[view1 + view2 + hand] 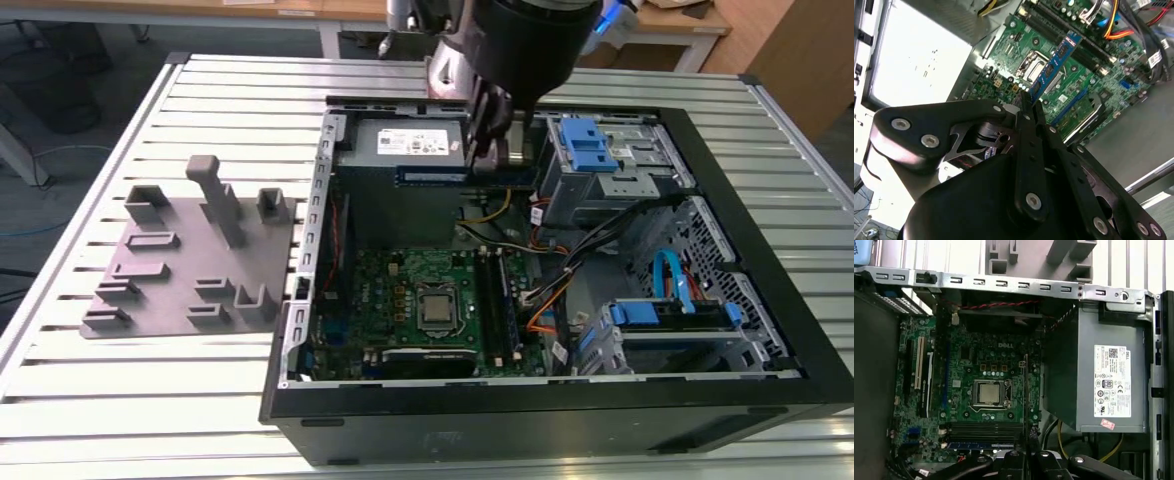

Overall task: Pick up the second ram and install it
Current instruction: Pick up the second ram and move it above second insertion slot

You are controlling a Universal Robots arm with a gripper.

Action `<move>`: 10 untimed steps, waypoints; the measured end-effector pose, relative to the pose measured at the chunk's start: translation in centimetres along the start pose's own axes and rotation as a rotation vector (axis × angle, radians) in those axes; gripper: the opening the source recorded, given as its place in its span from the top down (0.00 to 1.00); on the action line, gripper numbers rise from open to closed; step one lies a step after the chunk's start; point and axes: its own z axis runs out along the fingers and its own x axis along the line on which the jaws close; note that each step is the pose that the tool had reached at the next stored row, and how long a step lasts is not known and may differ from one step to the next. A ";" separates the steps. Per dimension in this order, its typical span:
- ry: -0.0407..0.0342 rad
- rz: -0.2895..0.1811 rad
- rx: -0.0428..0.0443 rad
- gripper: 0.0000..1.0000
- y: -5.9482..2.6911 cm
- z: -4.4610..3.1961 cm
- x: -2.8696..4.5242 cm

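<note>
Hovering over the open computer case (534,425), the tool (1025,100) is clamped on the second ram (1058,64), above the green motherboard (1081,75), near the grey power supply (400,145).

Print-wise, we've got a big white label (1111,381) on the grey power supply (1089,340). It's packed with a barcode, rows of little certification marks and fine print. A small pink sticker (1107,425) sits on the same face, near a corner of that label. There's white lettering (1005,345) printed on the green motherboard (969,365), beside the processor socket. The second ram (1054,67) carries a small sticker (1073,39) at one end. We can make out "DELL" on the motherboard and the big label, but not the fine print.
</note>
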 end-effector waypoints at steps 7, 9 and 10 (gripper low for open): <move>0.0001 0.000 -0.0031 0.86 -1.30 0.68 0.10; 0.0000 0.000 -0.0033 0.86 -1.54 1.01 0.15; 0.0001 0.000 -0.0034 0.86 -1.67 1.20 0.18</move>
